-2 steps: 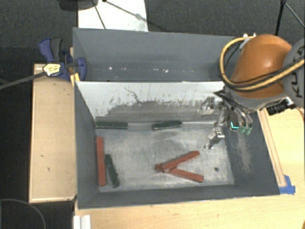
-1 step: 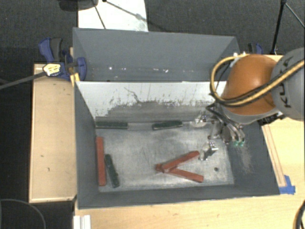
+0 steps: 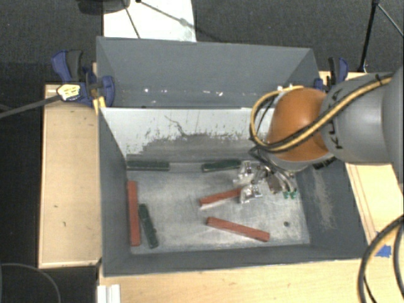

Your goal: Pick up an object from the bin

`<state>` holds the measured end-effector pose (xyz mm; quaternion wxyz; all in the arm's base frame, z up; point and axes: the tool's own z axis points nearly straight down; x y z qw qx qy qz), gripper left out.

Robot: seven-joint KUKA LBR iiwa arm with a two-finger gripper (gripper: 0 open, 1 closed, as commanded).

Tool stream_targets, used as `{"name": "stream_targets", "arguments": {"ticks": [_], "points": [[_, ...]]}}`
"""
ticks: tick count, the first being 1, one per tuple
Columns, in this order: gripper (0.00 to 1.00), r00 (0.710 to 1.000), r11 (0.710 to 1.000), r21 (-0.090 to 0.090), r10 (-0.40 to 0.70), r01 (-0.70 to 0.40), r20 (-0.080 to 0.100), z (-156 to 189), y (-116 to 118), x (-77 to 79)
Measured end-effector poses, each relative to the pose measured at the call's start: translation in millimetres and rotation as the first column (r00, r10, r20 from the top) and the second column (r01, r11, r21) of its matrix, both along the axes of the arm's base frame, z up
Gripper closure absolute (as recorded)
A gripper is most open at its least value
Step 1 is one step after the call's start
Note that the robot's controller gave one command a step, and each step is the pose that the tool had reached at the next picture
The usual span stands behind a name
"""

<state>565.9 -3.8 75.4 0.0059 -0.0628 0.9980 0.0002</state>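
A grey metal bin [image 3: 202, 68] holds, at its left, a long red-brown stick [image 3: 133, 213] with a short dark green stick [image 3: 148, 226] just beside it. Two dim green sticks [image 3: 148, 165] lie along the back wall, hard to make out. In the middle, an angled red-brown stick [image 3: 218, 199] runs up to the gripper [image 3: 251, 189], with a front red-brown stick [image 3: 237, 229] below. At right, the orange cover [image 3: 297, 131] hides the gripper's upper part, and I cannot tell whether it is spread, closed or clamped on that stick's end.
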Motion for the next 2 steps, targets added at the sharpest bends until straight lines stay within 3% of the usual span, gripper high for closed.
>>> {"name": "stream_targets", "arguments": {"ticks": [1,2], "points": [[1.00,1.000,1.000,0.000,0.001,-0.001,0.000,0,0,0.0],[1.00,1.000,1.000,-0.001,0.002,-0.002,-0.003,165,-6,6.9]]}}
